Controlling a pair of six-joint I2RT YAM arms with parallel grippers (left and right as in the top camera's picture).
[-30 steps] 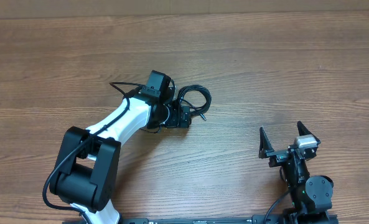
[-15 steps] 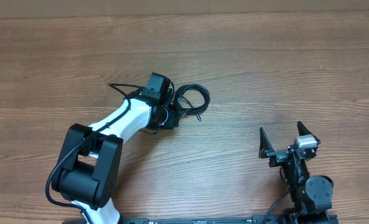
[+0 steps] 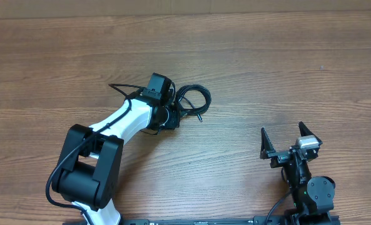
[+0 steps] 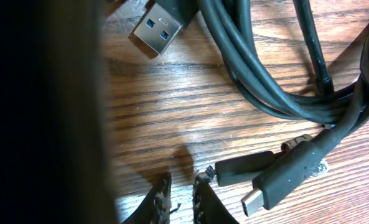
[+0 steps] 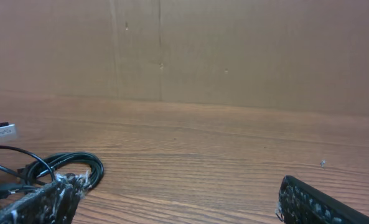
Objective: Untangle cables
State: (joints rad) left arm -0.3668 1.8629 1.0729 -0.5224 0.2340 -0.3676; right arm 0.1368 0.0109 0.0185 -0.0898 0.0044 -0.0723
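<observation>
The cables (image 3: pixel 194 100) are thin black cords bunched in a loose loop at mid-table. In the left wrist view their coil (image 4: pixel 252 68) fills the upper right, with a USB-A plug (image 4: pixel 159 25) at the top and two small plugs (image 4: pixel 265 177) lying at the lower right. My left gripper (image 3: pixel 176 115) sits at the loop's left edge. Its jaws (image 4: pixel 181 186) are shut to a narrow slit with only table showing between them. One small plug's tip touches the right finger (image 4: pixel 201 186). My right gripper (image 3: pixel 290 139) stands open at the front right, far from the cables (image 5: pixel 66 165).
A brown cardboard wall (image 5: pixel 234 50) runs along the table's far edge. The left arm's white link (image 3: pixel 119 122) stretches from its base at the front left toward the cables. The right arm's base (image 3: pixel 310 187) is at the front right.
My left gripper has gone from open to shut and drawn back slightly to the left. The cable loop shifted a little left with it. The right arm has not moved.
</observation>
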